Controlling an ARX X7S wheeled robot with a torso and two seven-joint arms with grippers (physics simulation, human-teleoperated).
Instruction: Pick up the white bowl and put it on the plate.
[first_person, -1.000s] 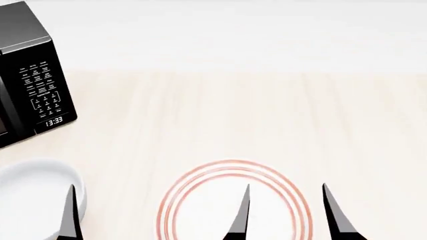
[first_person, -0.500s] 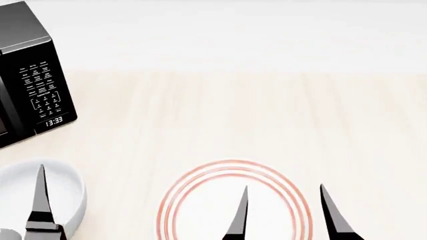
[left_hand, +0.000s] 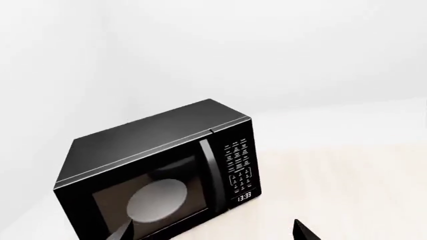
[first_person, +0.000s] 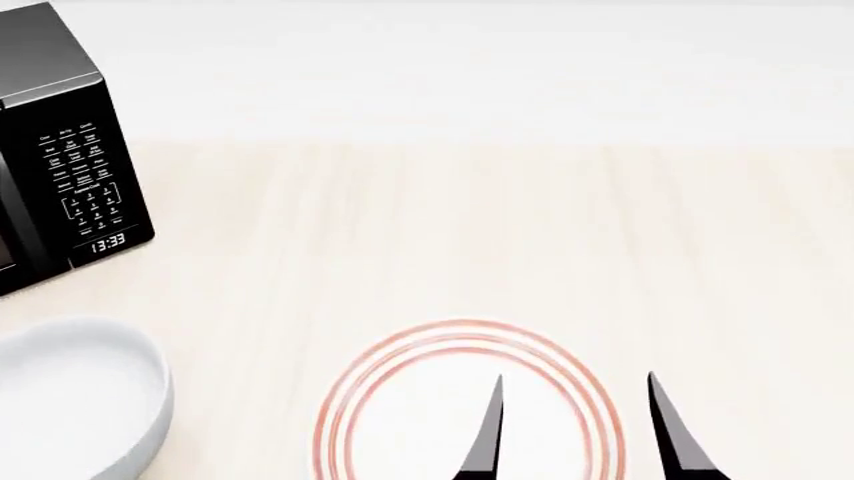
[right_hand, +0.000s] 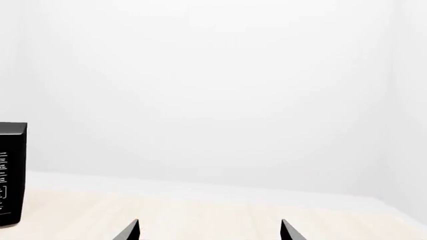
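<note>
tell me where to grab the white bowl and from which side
Probably the thick rim of the white bowl, one finger inside, one outside, coming down from above with the left gripper. It sits upright and open on the table, too wide to span, left of the plate.

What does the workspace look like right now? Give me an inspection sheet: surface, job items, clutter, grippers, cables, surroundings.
Surface: pale wood-grain table, bare across the middle.
White bowl: resting on the table at the near left, cut off by the frame edge, not gripped.
Plate: red-ringed, near centre, nothing on it, to the right of the bowl.
Clutter: black microwave at the far left, clock reading 13:33, door shut.
Left gripper: only fingertips show in the wrist view, apart, holding nothing; absent from the head view.
Right gripper: open, over the plate's right side, empty.
Cables: nothing seen.
Surroundings: plain white wall behind the table.
</note>
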